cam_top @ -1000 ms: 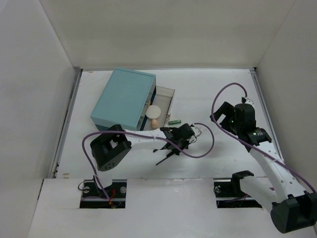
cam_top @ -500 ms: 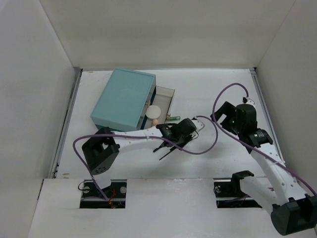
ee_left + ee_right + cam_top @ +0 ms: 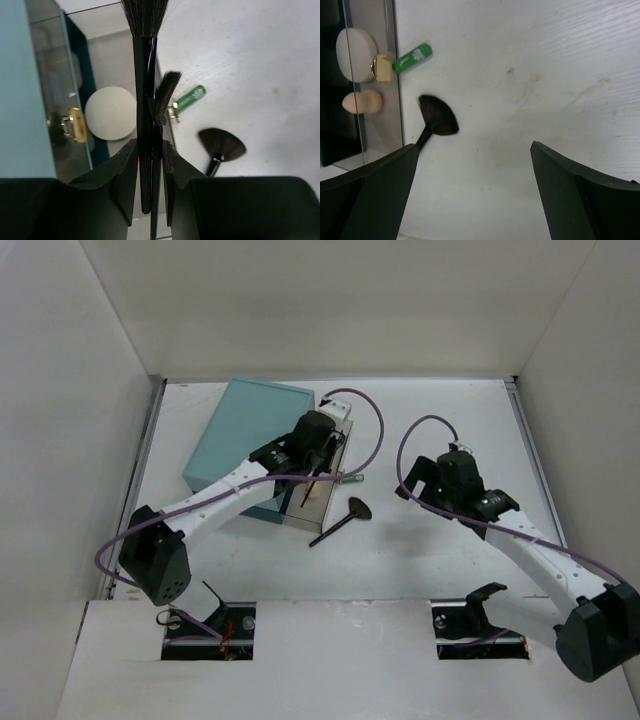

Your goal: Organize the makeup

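Now that the left arm (image 3: 230,490) has swung from mid-table to over the teal box's (image 3: 250,435) open drawer (image 3: 107,55), the left jaws clench black brushes (image 3: 145,100), seemingly ready for dropping in. A fan brush (image 3: 345,518) lies on the table (image 3: 440,420) near the box; the right jaws hang released.

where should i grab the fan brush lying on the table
Grip the fan brush on its thin black handle, about midway, with the open right end effector coming straight down, fingers across the handle. It lies flat on the table, and the fanned bristles are soft and wide, so avoid that end.
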`<state>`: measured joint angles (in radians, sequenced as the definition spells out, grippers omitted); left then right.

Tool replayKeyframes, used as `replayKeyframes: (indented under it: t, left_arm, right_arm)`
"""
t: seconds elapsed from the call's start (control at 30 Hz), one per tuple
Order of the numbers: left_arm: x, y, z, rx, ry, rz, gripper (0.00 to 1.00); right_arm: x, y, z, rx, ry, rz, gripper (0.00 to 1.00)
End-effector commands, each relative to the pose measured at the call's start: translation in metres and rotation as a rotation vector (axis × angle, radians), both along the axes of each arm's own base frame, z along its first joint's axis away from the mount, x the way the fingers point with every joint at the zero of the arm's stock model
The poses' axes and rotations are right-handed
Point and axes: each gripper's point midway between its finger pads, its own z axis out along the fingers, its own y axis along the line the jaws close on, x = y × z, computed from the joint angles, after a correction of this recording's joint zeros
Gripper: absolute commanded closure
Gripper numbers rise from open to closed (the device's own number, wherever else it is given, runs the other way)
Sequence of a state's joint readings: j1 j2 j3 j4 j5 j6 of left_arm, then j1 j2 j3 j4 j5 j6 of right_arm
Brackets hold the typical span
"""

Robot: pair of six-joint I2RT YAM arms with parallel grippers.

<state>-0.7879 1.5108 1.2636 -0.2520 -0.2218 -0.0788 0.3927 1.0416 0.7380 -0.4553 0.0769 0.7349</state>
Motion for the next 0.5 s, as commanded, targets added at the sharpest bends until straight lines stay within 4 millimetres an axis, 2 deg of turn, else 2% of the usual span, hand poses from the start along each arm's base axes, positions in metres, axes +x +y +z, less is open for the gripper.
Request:
replayKeyframes:
  t: [0.0, 0.1, 0.2, 0.27, 0.4, 0.47]
  left_arm:
    - [0.026, 0.010, -0.001, -0.015, -0.006, 0.066, 0.96]
    - [0.038, 0.018, -0.021, 0.009, 0.029, 0.099, 0.94]
    - [0.044, 0.021, -0.030, 0.020, 0.049, 0.111, 0.85]
    - [0.044, 0.020, -0.028, 0.013, 0.052, 0.116, 0.70]
    - [0.044, 0.023, -0.016, -0.003, 0.029, 0.125, 0.47]
    - [0.041, 0.028, -0.006, -0.015, 0.013, 0.130, 0.27]
  right_arm:
    - [0.010, 0.032, 0.018, 0.099, -0.030, -0.020, 0.00]
    - [0.005, 0.065, 0.006, 0.141, 0.022, -0.026, 0.00]
    - [0.008, 0.082, -0.006, 0.131, 0.066, -0.062, 0.04]
    - [0.010, 0.092, -0.009, 0.118, 0.074, -0.067, 0.06]
    - [0.010, 0.118, -0.011, 0.140, 0.097, -0.070, 0.09]
    - [0.009, 0.130, -0.016, 0.149, 0.113, -0.069, 0.09]
